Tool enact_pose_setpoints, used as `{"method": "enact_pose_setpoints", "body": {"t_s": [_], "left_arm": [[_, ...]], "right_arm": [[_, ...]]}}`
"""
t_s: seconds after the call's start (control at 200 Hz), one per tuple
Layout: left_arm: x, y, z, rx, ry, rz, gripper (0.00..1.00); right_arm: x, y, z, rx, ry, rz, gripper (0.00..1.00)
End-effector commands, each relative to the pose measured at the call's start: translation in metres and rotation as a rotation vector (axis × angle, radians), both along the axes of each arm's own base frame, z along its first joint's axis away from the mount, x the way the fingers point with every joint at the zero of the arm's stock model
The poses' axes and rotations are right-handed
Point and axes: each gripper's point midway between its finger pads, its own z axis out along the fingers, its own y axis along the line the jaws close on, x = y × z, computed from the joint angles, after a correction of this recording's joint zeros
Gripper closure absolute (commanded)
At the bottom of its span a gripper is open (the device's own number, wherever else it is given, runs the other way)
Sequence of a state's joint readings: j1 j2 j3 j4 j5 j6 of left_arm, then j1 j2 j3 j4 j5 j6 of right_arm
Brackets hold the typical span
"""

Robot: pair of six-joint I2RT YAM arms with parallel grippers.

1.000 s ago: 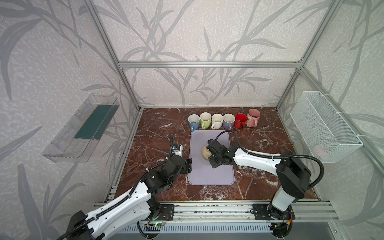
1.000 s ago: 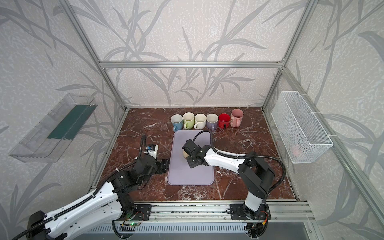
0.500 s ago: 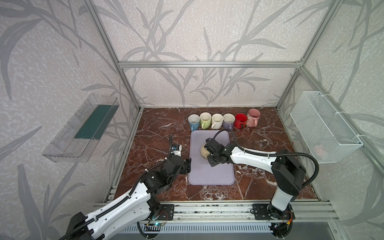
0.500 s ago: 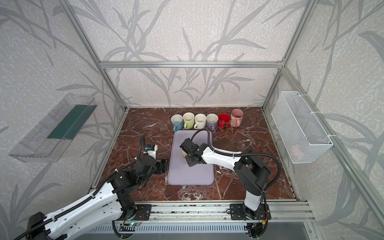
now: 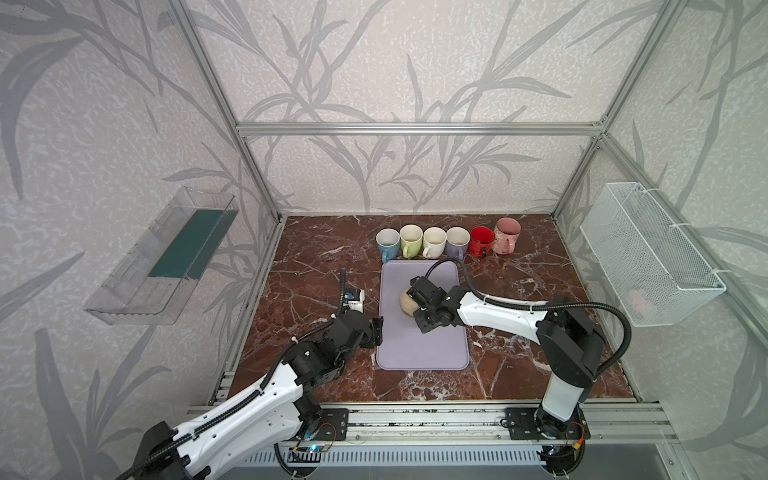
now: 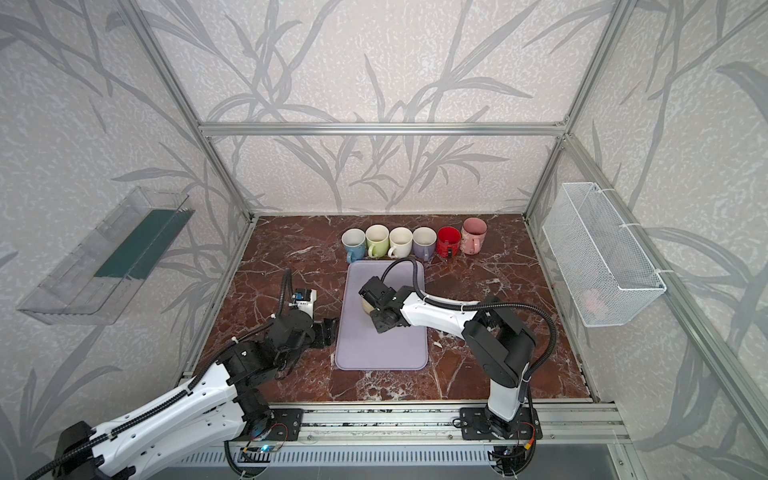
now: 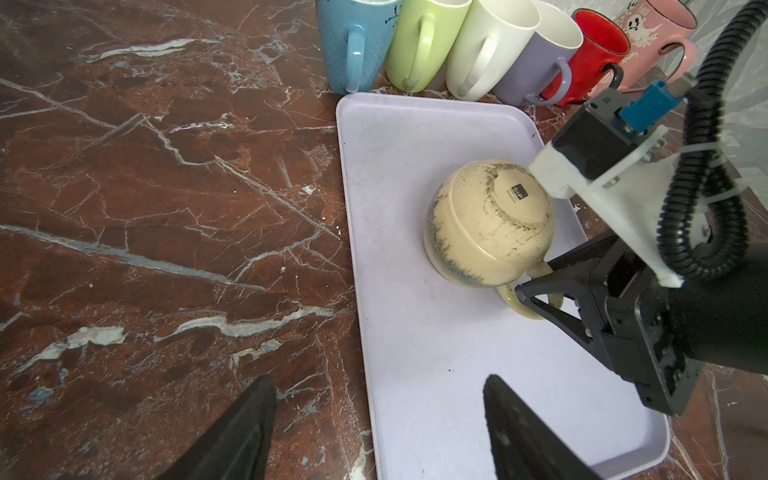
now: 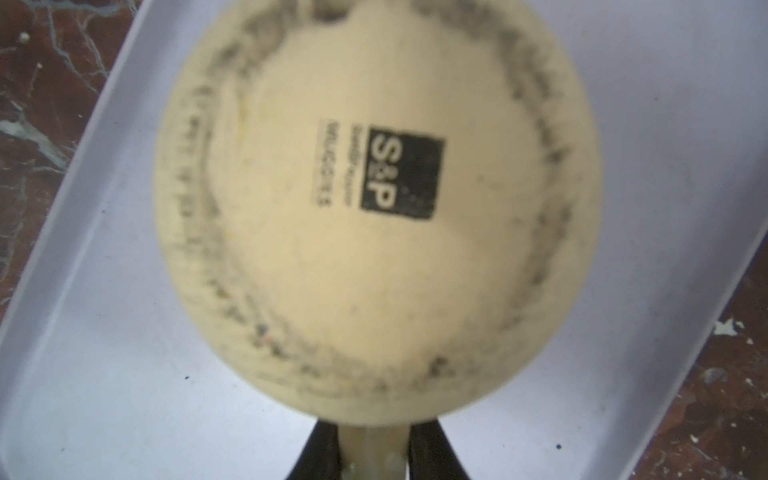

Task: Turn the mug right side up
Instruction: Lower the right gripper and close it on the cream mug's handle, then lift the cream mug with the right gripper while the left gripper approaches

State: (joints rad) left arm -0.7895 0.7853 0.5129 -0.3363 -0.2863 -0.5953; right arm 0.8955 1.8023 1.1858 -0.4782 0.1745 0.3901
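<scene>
Far left, you have one clear plastic wall bin [image 5: 166, 257] with a dark green floor. Your left gripper [image 7: 378, 382] hangs well above the tray's left rim, its black fingers spread wide and holding nothing. One flat lavender plastic tray [image 7: 436, 353] with rounded corners lies on the red-brown, white-veined marble tabletop [image 5: 316, 257]. On its far half sits the round cream ceramic mug [image 7: 490, 220], base up, with a scuffed dark ring and a black square stamp on the foot. Your right gripper [image 8: 374, 451] is pinched tight on the mug's looped handle. Behind the tray six glossy mugs stand upright in one row: blue mug [image 5: 386, 243], lime mug [image 5: 410, 239], off-white mug [image 5: 434, 241], lilac mug [image 5: 457, 241], red mug [image 5: 482, 241], pink mug [image 5: 507, 235]. Far right, one white wire-mesh basket [image 5: 648, 257] hangs on the wall. Aluminium frame, pale leaf-patterned walls.
</scene>
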Motion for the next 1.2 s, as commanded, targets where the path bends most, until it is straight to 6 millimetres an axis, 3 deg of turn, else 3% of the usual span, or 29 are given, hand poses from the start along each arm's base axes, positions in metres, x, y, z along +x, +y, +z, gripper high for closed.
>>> {"method": "enact_pose_setpoints", "body": {"t_s": [0.0, 0.185, 0.455, 0.495, 0.84, 1.04, 1.195], "left_arm": [[0.003, 0.002, 0.008, -0.021, -0.019, 0.024, 0.23], [0.002, 0.003, 0.005, -0.018, -0.014, 0.026, 0.23], [0.002, 0.002, 0.003, -0.035, -0.012, 0.023, 0.23], [0.002, 0.001, 0.003, -0.043, -0.014, 0.022, 0.23], [0.004, -0.006, 0.002, -0.086, -0.008, 0.012, 0.24], [0.005, -0.022, -0.007, -0.130, 0.027, -0.036, 0.26], [0.007, -0.041, 0.000, -0.223, 0.010, -0.092, 0.30]], "right_arm": [[0.002, 0.000, 0.002, -0.013, 0.002, 0.008, 0.80], [0.002, 0.000, 0.004, -0.012, 0.001, 0.013, 1.00], [-0.001, 0.003, 0.022, 0.086, -0.037, 0.037, 1.00], [-0.001, 0.003, 0.037, 0.130, -0.059, 0.037, 1.00], [-0.006, -0.007, 0.068, 0.474, -0.042, 0.029, 1.00], [-0.009, -0.016, 0.085, 0.654, -0.030, 0.034, 1.00], [-0.016, -0.018, 0.104, 0.801, -0.036, 0.069, 1.00]]}}
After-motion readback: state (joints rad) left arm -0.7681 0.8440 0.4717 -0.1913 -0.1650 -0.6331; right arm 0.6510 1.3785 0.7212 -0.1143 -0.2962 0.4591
